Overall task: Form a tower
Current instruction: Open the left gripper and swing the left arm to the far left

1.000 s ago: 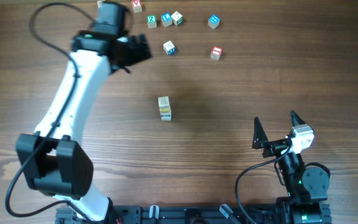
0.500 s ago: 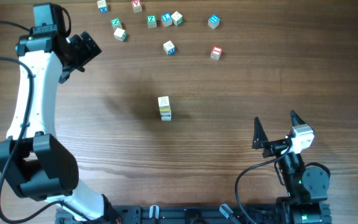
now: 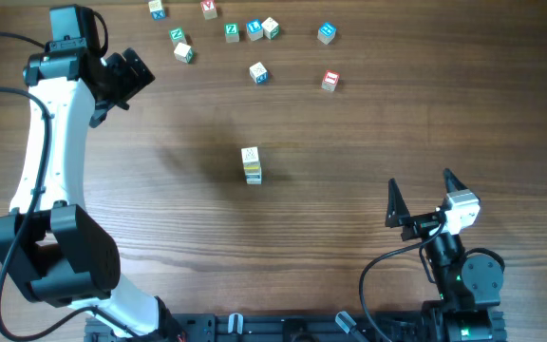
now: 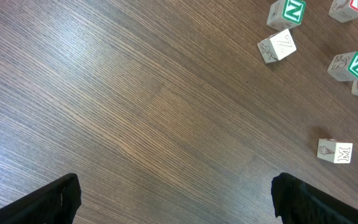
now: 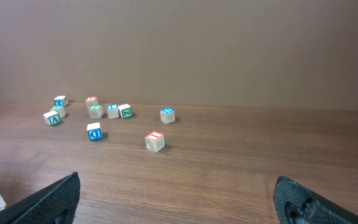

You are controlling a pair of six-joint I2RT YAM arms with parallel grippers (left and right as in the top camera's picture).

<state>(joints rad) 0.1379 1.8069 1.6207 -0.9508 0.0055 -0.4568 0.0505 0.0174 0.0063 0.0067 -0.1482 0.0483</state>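
Left claw [image 3: 131, 84]: released, empty, near the far-left corner of the table [image 3: 349, 123], close to the loose cubes [image 3: 254, 30].
Right claw [image 3: 421, 190]: released, empty, by the near edge.
Tower [image 3: 252, 164]: mid-table, upright, well apart from both claws.
Risk: an off-centre placement or a brushing finger would likely topple it.

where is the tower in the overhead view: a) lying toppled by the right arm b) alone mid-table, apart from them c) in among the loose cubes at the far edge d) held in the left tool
b: the tower stands upright alone mid-table, well apart from the loose cubes scattered along the far edge.
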